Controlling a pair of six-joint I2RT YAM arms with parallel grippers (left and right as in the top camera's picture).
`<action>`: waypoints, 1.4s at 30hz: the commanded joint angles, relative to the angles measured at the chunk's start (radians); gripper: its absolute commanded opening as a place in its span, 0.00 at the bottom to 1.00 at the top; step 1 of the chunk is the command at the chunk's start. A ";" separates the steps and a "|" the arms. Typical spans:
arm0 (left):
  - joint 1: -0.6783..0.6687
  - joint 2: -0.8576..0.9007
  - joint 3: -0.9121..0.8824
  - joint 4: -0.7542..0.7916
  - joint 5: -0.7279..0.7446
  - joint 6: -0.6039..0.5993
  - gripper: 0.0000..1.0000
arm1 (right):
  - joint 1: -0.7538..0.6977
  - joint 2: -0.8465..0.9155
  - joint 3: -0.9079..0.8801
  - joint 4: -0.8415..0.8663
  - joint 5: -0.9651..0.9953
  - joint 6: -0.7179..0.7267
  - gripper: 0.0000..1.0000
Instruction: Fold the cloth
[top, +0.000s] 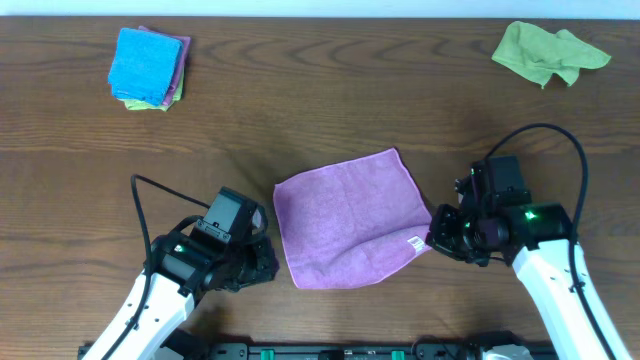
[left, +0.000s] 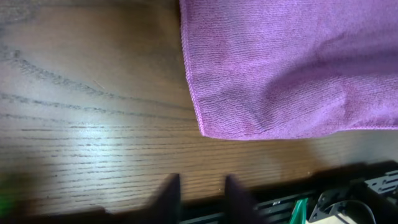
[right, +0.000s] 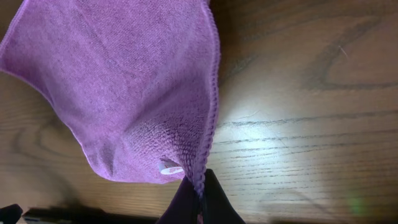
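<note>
You will find no readable writing here. The small white tag (right: 169, 167) on the purple-pink square microfibre cloth (top: 350, 218) carries marks too blurred to make out in the right wrist view, and overhead it is only a white speck at the cloth's near right corner.

The cloth lies spread and a little rumpled near the middle of the dark brown wood-grain table (top: 320, 120), between your 2 arms.

The right gripper (right: 199, 186) has its jaws pinched together on the hemmed edge at the tagged corner, and the fabric rises towards it in a fold. The fingertips themselves show at the bottom of that frame.

The left gripper (left: 201, 180) stands partly open with only bare wood between its 2 dark, blurred fingers (left: 169, 193). It holds nothing and sits apart from the cloth's near left corner.

A stack of folded cloths with a bright blue one on top (top: 147, 65) sits at the far left, the lower layers showing only as edges. A crumpled lime-green cloth (top: 548, 52) lies at the far right. Only a thin white strip of the room shows beyond the table.
</note>
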 joint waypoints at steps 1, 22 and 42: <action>0.002 0.002 0.003 -0.004 -0.016 -0.006 0.47 | -0.002 -0.009 0.014 0.003 0.013 0.012 0.01; 0.003 0.046 -0.201 0.674 -0.155 -0.016 0.06 | -0.002 -0.009 0.014 0.112 0.122 0.007 0.01; 0.003 0.541 -0.158 1.112 -0.264 0.109 0.05 | -0.002 -0.009 0.014 0.182 0.148 -0.087 0.01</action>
